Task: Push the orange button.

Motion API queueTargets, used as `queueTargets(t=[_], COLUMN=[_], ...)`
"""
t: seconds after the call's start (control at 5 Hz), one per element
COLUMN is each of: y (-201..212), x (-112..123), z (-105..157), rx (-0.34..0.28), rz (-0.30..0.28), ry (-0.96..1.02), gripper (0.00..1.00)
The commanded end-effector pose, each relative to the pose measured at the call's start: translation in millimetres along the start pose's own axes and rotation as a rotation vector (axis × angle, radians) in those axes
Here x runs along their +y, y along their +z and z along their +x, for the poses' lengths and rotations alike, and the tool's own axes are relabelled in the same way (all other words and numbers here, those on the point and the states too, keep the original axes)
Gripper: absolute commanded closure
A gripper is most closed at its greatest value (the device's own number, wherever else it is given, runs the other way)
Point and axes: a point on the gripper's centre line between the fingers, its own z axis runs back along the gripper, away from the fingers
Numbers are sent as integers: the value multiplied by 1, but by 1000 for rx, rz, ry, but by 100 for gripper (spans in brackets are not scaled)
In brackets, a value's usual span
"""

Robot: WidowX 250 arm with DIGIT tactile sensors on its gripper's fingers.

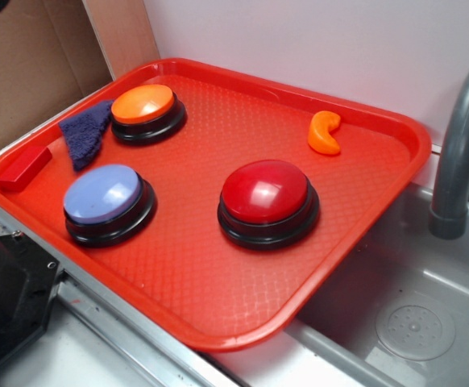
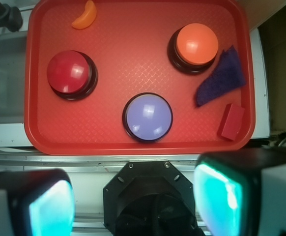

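The orange button [image 1: 144, 106] [image 2: 197, 45], a smooth orange dome on a black base, sits at the tray's far left corner in the exterior view and at the upper right in the wrist view. My gripper [image 2: 139, 201] hovers high above the robot's black base, off the tray's near edge, well short of the button. Its two teal-padded fingers [image 2: 49, 209] stand wide apart with nothing between them. The gripper itself does not show in the exterior view.
On the red tray [image 1: 242, 306] also stand a red button [image 1: 267, 197] and a lavender button [image 1: 105, 200]. A purple cloth [image 1: 88, 131], a red block [image 1: 23, 168] and a small orange crescent [image 1: 325, 133] lie there too. A sink with grey faucet [image 1: 460, 153] is at right.
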Motion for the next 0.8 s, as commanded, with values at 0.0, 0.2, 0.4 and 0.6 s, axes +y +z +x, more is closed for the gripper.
queueTargets(t=[0.0, 0.2, 0.4, 0.6], y=[0, -51, -88, -118], x=[0, 51, 103, 126], z=[0, 34, 76, 114], rx=[0, 168, 121, 103], rz=[0, -3, 48, 43], ry=[0, 204, 230, 185], gripper=[0, 0, 0, 0])
